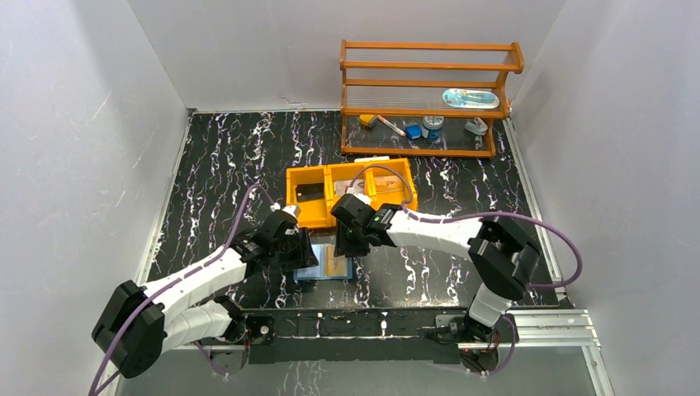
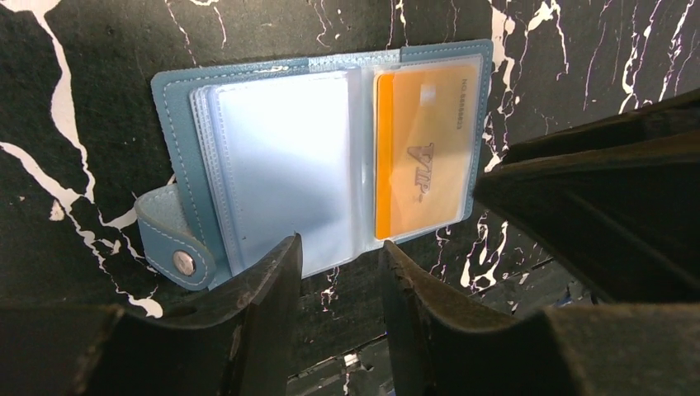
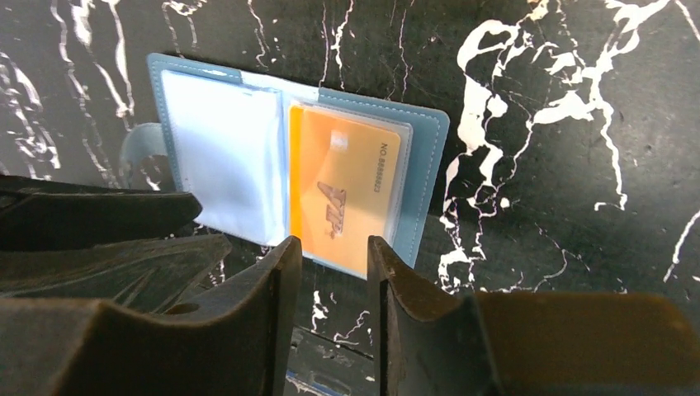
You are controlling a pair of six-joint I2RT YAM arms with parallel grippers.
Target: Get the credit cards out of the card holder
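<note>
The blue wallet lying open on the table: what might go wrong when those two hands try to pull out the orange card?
The orange plastic card sits inside a clear sleeve, so the right hand may pinch both and drag the whole slate-blue folding wallet along. Nothing pins the wallet: the left hand is open beside its edge. The loose clear plastic pages could also flop over the card.
</note>
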